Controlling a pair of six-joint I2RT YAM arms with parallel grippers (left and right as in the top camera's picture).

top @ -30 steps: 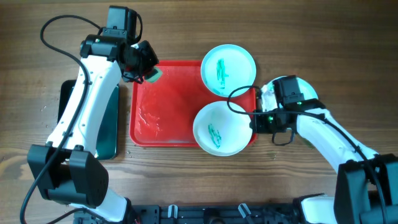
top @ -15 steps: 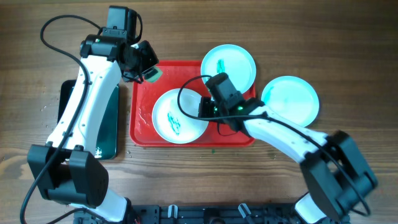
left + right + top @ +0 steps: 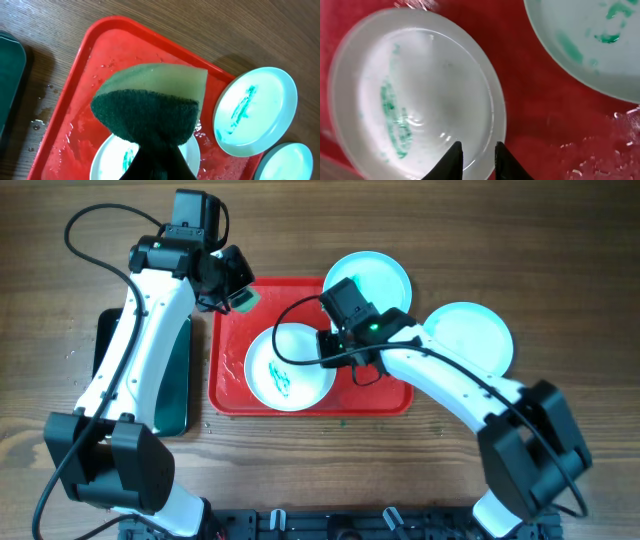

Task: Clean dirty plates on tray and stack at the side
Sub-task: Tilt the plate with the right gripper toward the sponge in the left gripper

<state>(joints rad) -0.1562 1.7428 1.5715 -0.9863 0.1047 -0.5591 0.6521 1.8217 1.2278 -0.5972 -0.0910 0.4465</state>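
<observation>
The red tray [image 3: 232,385] lies mid-table. A smeared plate [image 3: 285,372] lies on it left of centre, seen too in the right wrist view [image 3: 410,95] and the left wrist view [image 3: 112,160]. A second smeared plate [image 3: 385,275] overlaps the tray's far right corner [image 3: 590,45] [image 3: 255,112]. A third plate [image 3: 470,338], without visible smears, lies on the table right of the tray. My right gripper [image 3: 335,352] [image 3: 477,150] is opening at the first plate's right rim. My left gripper [image 3: 238,292] [image 3: 155,147] is shut on a green-and-yellow sponge [image 3: 150,100] above the tray's far left corner.
A dark green tray lies left of the red tray, under my left arm; its corner shows in the left wrist view [image 3: 10,70]. The red tray's surface is wet. Wooden table surrounds both trays.
Over the second my right gripper dragged the smeared plate from the tray's right side to left of centre. Since half a second ago its wrist shifted slightly away; the plate stayed. The left arm is still.
</observation>
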